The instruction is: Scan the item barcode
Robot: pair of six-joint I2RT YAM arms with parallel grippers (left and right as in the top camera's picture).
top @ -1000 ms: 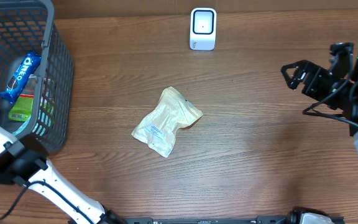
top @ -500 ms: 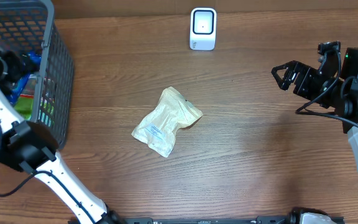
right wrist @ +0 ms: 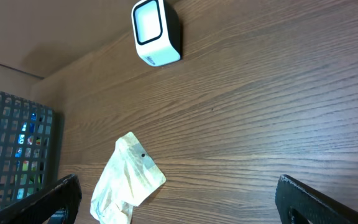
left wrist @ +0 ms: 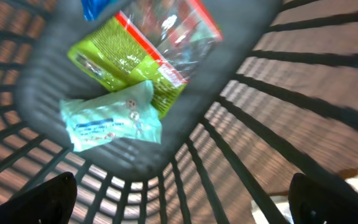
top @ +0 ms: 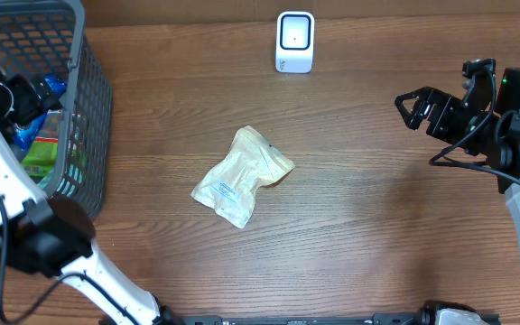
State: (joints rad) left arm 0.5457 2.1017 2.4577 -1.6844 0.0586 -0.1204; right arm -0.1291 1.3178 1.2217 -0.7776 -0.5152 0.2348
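Both wide open, empty: left gripper in basket above mint packet, right gripper idle, pouch on desk near scanner; drop straight, pinch packet's middle, clear bars.

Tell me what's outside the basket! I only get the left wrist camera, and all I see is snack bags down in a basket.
Observer: A crinkly tan packet lies in the middle of the wooden table, apart from the basket.
Operator: Where's the beeper thing?
Observer: The small white scanner stands at the table's far edge, beyond the packet.
Operator: Is the other arm holding something?
Observer: No. The right pincer is open and empty, over the right side of the table.
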